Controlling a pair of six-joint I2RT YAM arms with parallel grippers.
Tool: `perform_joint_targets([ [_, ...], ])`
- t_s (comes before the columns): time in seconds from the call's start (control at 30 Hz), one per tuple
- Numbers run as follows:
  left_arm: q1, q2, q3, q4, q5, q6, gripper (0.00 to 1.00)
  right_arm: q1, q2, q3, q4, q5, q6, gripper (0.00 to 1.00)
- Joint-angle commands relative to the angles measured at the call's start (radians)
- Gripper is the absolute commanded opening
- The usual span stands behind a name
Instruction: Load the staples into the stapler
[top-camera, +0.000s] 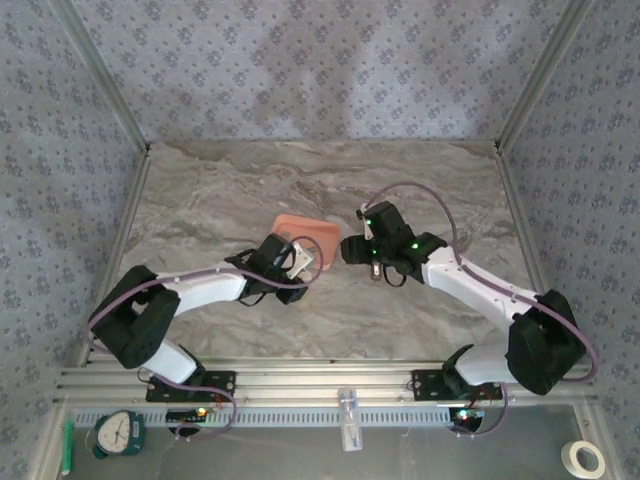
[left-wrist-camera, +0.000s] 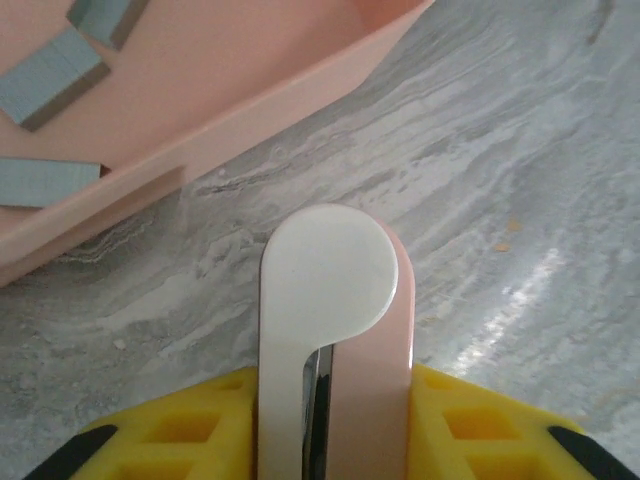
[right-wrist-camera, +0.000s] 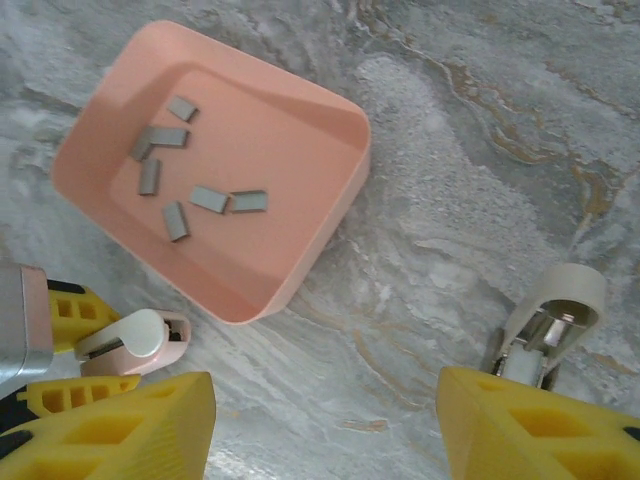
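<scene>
The small pink-and-white stapler (left-wrist-camera: 330, 330) stands on edge between the yellow fingers of my left gripper (left-wrist-camera: 335, 400), which is shut on it just off the table. In the right wrist view the stapler (right-wrist-camera: 135, 340) sits close to the near corner of the salmon-pink tray (right-wrist-camera: 300, 270). Several short grey staples (right-wrist-camera: 210, 198) lie loose in that tray, and some staples (left-wrist-camera: 50, 75) also show in the left wrist view. My right gripper (right-wrist-camera: 325, 420) hangs open over bare marble to the right of the tray, with nothing between its fingers.
From above, the tray (top-camera: 310, 232) lies mid-table between my left gripper (top-camera: 290, 262) and right gripper (top-camera: 372, 262). A small beige-and-metal piece (right-wrist-camera: 555, 320) sits by the right gripper's right finger. Patterned walls enclose the marble table (top-camera: 220, 190).
</scene>
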Motion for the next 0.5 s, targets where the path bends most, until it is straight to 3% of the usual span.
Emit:
perform_joint_targets([
  [0.0,-0.009,-0.088,-0.031,0.041,0.079,0.102,0.31,-0.02,-0.048,-0.03,0.059,-0.131,-0.023,0.62],
  [0.33,-0.027,-0.328,-0.141,0.187,0.213,0.334,0.28,-0.04,-0.066,-0.087,0.105,-0.556,-0.038,0.61],
  [0.47,-0.038,-0.4,-0.173,0.213,0.226,0.416,0.28,-0.033,-0.063,-0.097,0.108,-0.653,-0.031,0.61],
])
